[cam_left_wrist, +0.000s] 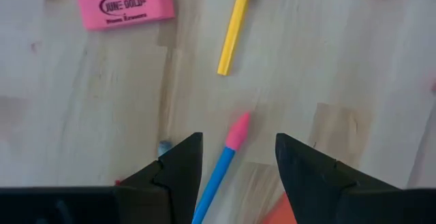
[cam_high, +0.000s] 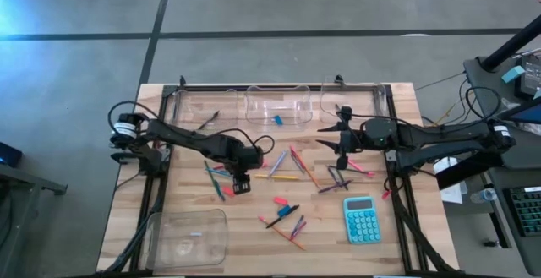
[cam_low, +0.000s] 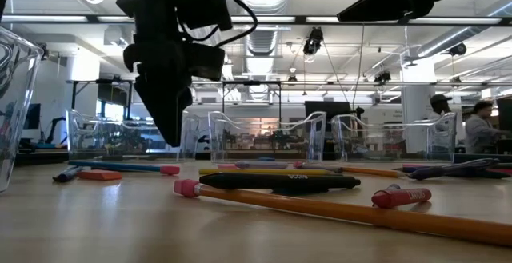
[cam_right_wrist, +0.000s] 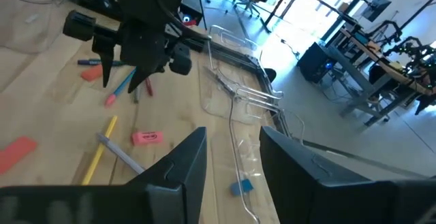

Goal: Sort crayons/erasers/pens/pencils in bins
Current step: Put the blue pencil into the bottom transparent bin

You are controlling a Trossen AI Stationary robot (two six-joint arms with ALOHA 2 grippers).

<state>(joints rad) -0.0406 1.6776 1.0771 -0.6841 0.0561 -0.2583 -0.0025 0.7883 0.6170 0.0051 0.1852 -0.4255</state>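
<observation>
Pencil pick-up: left gripper (cam_left_wrist: 235, 166), fingers apart, straddles blue pencil (cam_left_wrist: 219, 166) on counter (cam_left_wrist: 82, 108); next, lower and close; right gripper (cam_right_wrist: 231, 159), apart, empty, waits aloft.

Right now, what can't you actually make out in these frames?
- Blue pencil between the left gripper fingers: its far end runs off the left wrist view's edge, and touching or not is unclear.
- Near-left bin: contents too faint in the high view.
- Sticks under the left arm: the wrist covers part of them, colours unsure.
- Right gripper: hangs just in front of the far right bin, empty; the table directly below it is hidden.
</observation>
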